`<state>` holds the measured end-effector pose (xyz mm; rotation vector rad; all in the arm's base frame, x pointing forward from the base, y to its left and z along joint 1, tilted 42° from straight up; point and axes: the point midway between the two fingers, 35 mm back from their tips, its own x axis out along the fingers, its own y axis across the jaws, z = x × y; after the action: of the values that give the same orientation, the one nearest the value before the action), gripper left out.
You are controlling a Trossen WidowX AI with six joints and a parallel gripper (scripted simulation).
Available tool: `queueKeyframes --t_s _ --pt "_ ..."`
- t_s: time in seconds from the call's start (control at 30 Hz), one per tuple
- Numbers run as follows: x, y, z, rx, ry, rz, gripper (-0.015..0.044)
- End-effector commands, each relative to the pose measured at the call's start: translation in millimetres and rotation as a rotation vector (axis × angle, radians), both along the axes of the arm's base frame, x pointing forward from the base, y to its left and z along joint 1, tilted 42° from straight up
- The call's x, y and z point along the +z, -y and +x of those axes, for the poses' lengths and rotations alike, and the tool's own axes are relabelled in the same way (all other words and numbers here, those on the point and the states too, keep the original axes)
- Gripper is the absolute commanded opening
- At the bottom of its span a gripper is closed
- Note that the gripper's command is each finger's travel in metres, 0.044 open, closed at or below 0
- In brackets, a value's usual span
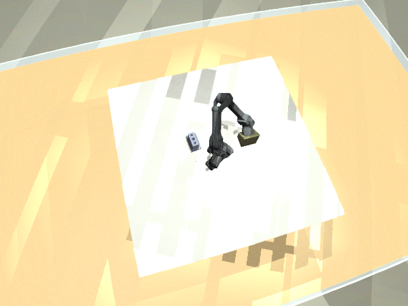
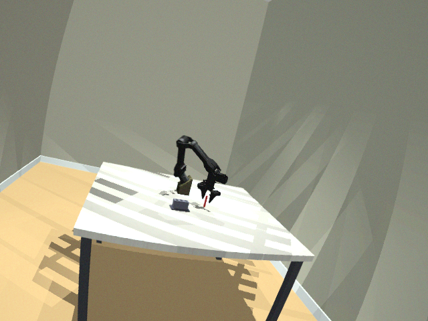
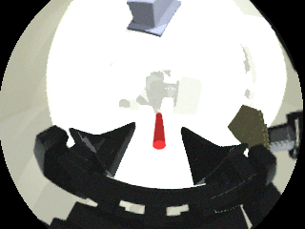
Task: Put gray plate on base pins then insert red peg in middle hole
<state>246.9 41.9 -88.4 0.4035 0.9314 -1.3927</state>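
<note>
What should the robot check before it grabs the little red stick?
1. The red peg stands upright: ok.
2. The peg is centred between the fingers of the gripper: ok in the wrist view.
3. The fingers are touching the peg: not ok. There is a gap on both sides, so the gripper is open.
4. The gripper is low enough for a firm hold: cannot tell.
5. The gray plate lies flat on the base: looks ok, but the pins are too small to see.
6. The plate's middle hole is free: ok, it shows dark from the top.
</note>
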Motion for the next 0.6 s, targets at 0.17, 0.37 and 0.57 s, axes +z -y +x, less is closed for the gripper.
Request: queueKeyframes --t_s 0.17,0.37,0.57 --pt "-0.2 1.3 -0.4 0.005 -0.002 -0.005 0.0099" --pt "-0.2 1.3 -0.4 0.005 -0.002 -0.005 0.0020" --pt "0.8 0.2 0.0 0.005 -0.002 -0.005 0.0000"
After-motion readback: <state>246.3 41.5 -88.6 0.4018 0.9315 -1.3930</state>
